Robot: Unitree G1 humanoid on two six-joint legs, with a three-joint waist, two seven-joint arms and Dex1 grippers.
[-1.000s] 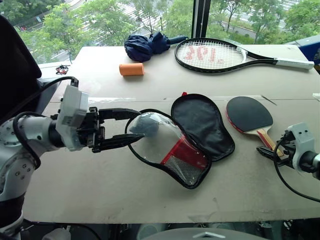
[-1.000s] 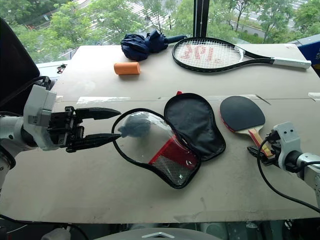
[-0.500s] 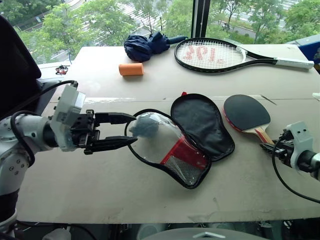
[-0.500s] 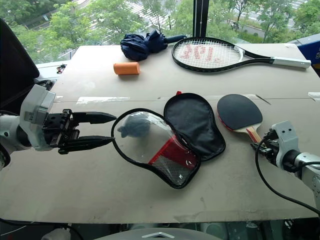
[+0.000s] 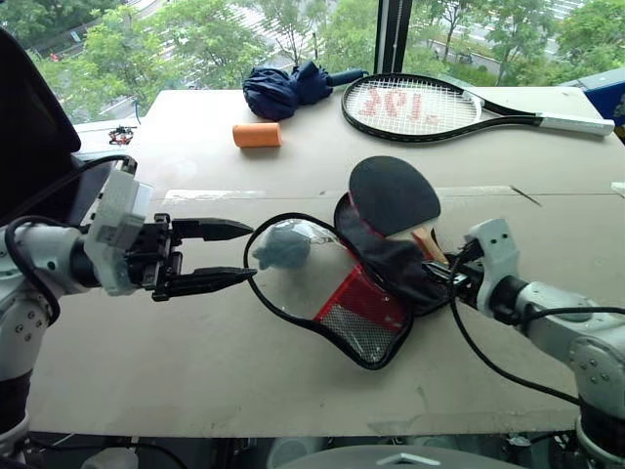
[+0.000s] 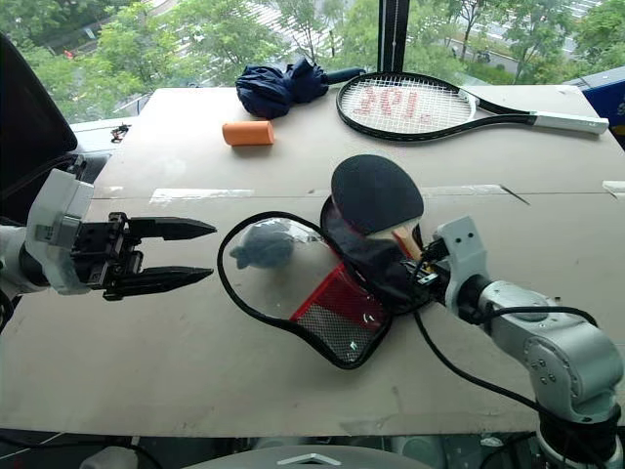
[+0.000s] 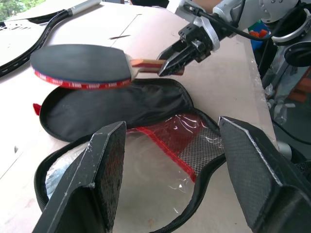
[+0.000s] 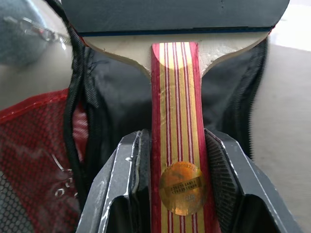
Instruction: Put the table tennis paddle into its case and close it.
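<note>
Two jaws of the right gripper (image 5: 441, 269) clamp the stiff, probably light table tennis paddle (image 5: 394, 195) by its handle above the floppy case (image 5: 352, 278); left gripper (image 5: 220, 256) gapes empty.

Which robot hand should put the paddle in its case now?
Probably the right. The right gripper already clamps the paddle by its handle, holding it above the open case. The left gripper is open and empty, beside the case's clear side.
</note>
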